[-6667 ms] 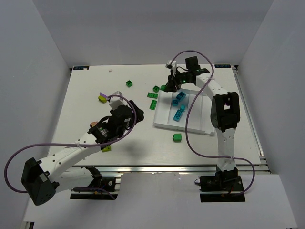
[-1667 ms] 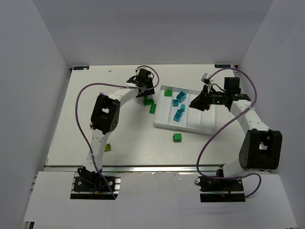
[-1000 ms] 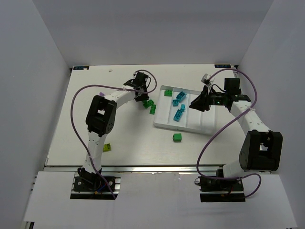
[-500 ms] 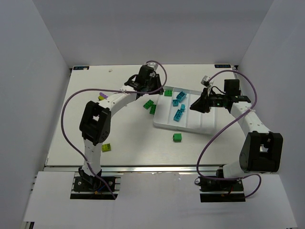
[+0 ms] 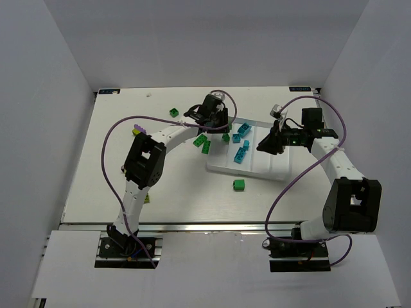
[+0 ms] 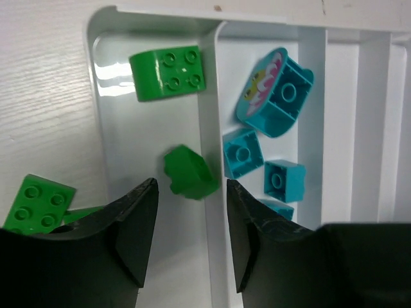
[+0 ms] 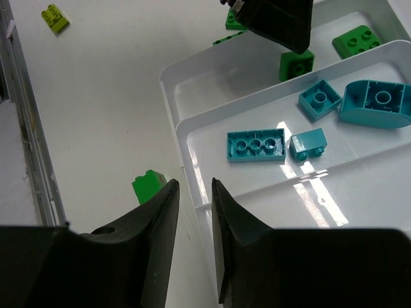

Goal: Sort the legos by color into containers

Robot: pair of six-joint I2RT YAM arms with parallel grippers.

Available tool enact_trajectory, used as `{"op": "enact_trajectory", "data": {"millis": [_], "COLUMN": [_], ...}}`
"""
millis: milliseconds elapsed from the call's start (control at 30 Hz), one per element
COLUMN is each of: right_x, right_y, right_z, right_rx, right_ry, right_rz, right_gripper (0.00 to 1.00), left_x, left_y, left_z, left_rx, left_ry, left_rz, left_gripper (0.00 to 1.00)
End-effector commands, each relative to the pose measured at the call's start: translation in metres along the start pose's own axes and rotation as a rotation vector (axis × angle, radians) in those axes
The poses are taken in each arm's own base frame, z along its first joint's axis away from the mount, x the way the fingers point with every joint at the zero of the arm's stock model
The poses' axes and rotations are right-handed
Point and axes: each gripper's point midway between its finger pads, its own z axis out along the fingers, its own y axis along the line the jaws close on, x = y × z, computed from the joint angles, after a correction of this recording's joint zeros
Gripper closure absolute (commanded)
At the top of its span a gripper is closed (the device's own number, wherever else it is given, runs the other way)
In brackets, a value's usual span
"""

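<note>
White walls (image 5: 51, 58) close the cell at 9, 12 and 3 o'clock. The table (image 5: 128, 167) is white, flat and faintly grained. Bricks should not roll on it but may skid if nudged. The tray (image 5: 257, 168) lies at 3 o'clock from table centre. Low ridges part its long compartments.

The left gripper (image 6: 191, 186) hangs over the tray's 10 o'clock corner, fingers moderately apart. A green brick (image 7: 297, 64) lies tilted in the outermost compartment directly below them. As far as the wrist view shows, it touches neither finger. A second green brick (image 6: 168, 72) rests flat at 12 o'clock of it in the same compartment. The right gripper (image 7: 194, 185) hovers over the tray's 3 o'clock side, fingers narrow and holding nothing.

Cyan bricks (image 7: 255, 144) occupy the next compartment. Outside the tray:
- a green pair (image 5: 203, 144) just beside the rim at 9 o'clock
- a far green brick (image 5: 174, 112) at 10 o'clock
- a near green brick (image 5: 239, 185) at 6 o'clock
- a lime brick (image 7: 55, 17) well apart at 8 o'clock

The bricks are judged light, rigid and glossy. Grip across two flat opposite sides, never on studs or corners. A skewed pinch is likely to squirt the brick out.
</note>
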Motion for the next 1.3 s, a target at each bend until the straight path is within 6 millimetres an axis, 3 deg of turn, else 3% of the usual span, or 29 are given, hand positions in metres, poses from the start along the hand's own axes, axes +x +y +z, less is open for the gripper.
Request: {"op": "enact_trajectory", "data": {"millis": [0, 133, 200, 267, 300, 333, 367, 433, 467, 500, 533, 567, 600, 633, 667, 700, 767, 800, 867, 933, 1000, 1033, 1267], "right_x": [0.001, 0.004, 0.008, 0.016, 0.02, 0.025, 0.032, 0.057, 0.068, 0.073, 0.076, 0.08, 0.086, 0.088, 0.094, 0.103, 0.105, 0.106, 0.108, 0.108, 0.111, 0.114, 0.117], "right_y": [0.005, 0.003, 0.006, 0.018, 0.024, 0.03, 0.038, 0.06, 0.067, 0.072, 0.077, 0.083, 0.085, 0.088, 0.092, 0.095, 0.093, 0.091, 0.082, 0.08, 0.077, 0.075, 0.071], "right_z": [-0.004, -0.003, -0.002, 0.002, 0.004, 0.006, 0.011, 0.013, 0.013, 0.013, 0.014, 0.016, 0.018, 0.02, 0.024, 0.025, 0.034, 0.037, 0.044, 0.048, 0.051, 0.052, 0.064], "right_rx": [0.001, 0.0, -0.019, -0.084, -0.112, -0.145, -0.209, -0.296, -0.333, -0.352, -0.367, -0.39, -0.395, -0.397, -0.409, -0.411, -0.388, -0.361, -0.317, -0.31, -0.306, -0.299, -0.301], "right_ry": [0.005, 0.022, 0.046, 0.084, 0.1, 0.118, 0.131, 0.211, 0.228, 0.238, 0.241, 0.249, 0.257, 0.264, 0.294, 0.317, 0.337, 0.349, 0.36, 0.359, 0.371, 0.385, 0.393], "right_rz": [-0.023, -0.02, -0.037, -0.118, -0.157, -0.195, -0.349, -0.367, -0.405, -0.421, -0.449, -0.477, -0.495, -0.519, -0.547, -0.534, -0.599, -0.578, -0.612, -0.614, -0.617, -0.609, -0.609], "right_gripper": [0.67, 0.66, 0.63, 0.61, 0.58, 0.54, 0.5, 0.4, 0.35, 0.33, 0.3, 0.28, 0.26, 0.26, 0.25, 0.25, 0.25, 0.25, 0.25, 0.26, 0.23, 0.22, 0.22], "left_x": [-0.033, -0.042, -0.053, -0.067, -0.082, -0.087, -0.084, -0.086, -0.084, -0.081, -0.092, -0.087, -0.058, -0.051, -0.055, -0.028, -0.02, 0.003, 0.01, 0.032, 0.037, 0.05, 0.063], "left_y": [0.0, -0.005, -0.013, -0.022, -0.031, -0.032, -0.028, -0.024, -0.018, -0.014, -0.019, -0.013, 0.007, 0.012, 0.011, 0.026, 0.029, 0.041, 0.042, 0.053, 0.057, 0.064, 0.078], "left_z": [-0.011, -0.012, -0.021, -0.035, -0.053, -0.063, -0.068, -0.097, -0.107, -0.116, -0.147, -0.157, -0.153, -0.161, -0.186, -0.183, -0.206, -0.203, -0.221, -0.223, -0.239, -0.237, -0.261], "left_rx": [-0.042, -0.034, -0.014, 0.012, 0.034, 0.036, 0.026, 0.018, 0.01, 0.008, 0.033, 0.024, -0.016, -0.021, -0.002, -0.031, -0.015, -0.037, -0.016, -0.023, -0.011, -0.02, -0.048], "left_ry": [-0.081, -0.095, -0.118, -0.16, -0.202, -0.22, -0.224, -0.262, -0.272, -0.28, -0.345, -0.355, -0.313, -0.321, -0.371, -0.332, -0.367, -0.334, -0.367, -0.358, -0.397, -0.386, -0.431], "left_rz": [0.013, 0.016, 0.012, 0.006, 0.007, 0.004, 0.0, -0.018, -0.031, -0.044, -0.069, -0.086, -0.104, -0.121, -0.154, -0.168, -0.221, -0.235, -0.287, -0.338, -0.373, -0.396, -0.437], "left_gripper": [0.43, 0.34, 0.34, 0.43, 0.5, 0.6, 0.84, 0.95, 0.95, 0.92, 0.84, 0.57, 0.48, 0.42, 0.37, 0.32, 0.31, 0.31, 0.31, 0.31, 0.3, 0.3, 0.3]}}
